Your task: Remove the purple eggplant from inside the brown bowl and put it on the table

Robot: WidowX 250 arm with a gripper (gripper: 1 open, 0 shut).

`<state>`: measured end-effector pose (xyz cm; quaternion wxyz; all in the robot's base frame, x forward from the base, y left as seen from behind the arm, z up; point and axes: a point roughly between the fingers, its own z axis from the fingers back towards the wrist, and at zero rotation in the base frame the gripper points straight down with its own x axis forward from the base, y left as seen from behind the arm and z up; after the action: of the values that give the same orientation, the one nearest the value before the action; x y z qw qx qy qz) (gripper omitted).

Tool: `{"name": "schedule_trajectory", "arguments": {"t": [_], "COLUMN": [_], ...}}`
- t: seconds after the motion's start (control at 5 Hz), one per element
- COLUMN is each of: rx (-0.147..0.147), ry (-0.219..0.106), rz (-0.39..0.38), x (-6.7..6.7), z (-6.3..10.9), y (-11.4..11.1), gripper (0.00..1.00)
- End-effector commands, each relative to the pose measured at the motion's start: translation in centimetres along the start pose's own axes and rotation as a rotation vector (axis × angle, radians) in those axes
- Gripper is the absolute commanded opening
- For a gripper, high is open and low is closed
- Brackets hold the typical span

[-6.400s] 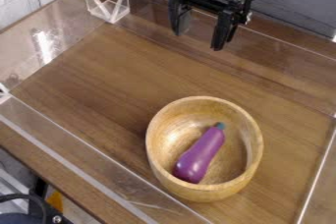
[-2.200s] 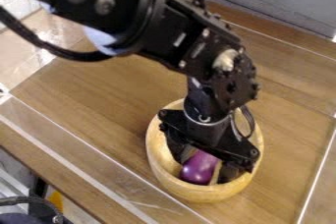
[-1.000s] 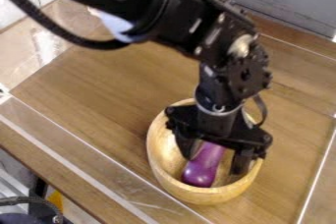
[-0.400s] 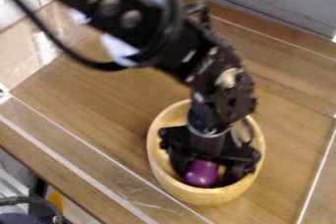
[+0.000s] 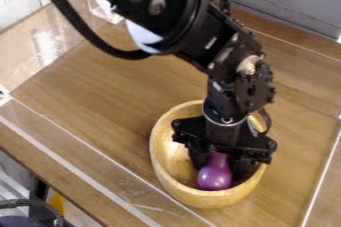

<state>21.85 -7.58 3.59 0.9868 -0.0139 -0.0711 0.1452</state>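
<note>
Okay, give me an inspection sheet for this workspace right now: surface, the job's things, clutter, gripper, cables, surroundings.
Surface: brown wood-grain table, edged by low clear walls.
Job's things: purple eggplant lies inside the brown bowl, not yet on the table; its upper part is hidden by the gripper.
Clutter: nothing seen on the tabletop apart from the bowl.
Gripper: gripper points down into the bowl, its fingers on either side of the eggplant; a firm grip cannot be confirmed.
Cables: a dark cable loops along the arm.
Surroundings: light wall at upper left, a grey wall at the top edge; too little shows to say more.
</note>
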Motion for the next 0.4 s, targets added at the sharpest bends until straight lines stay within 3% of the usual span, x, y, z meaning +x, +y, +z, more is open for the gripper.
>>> {"name": "schedule_trajectory", "arguments": {"t": [0.0,0.2], "rx": [-0.035,-0.03], "ry": [-0.045,-0.043], "rz": [0.011,0.047], "x": [0.83,0.85], "z": [1.05,0.71], "y": [-0.28,-0.77], "gripper": [0.0,0.0]}}
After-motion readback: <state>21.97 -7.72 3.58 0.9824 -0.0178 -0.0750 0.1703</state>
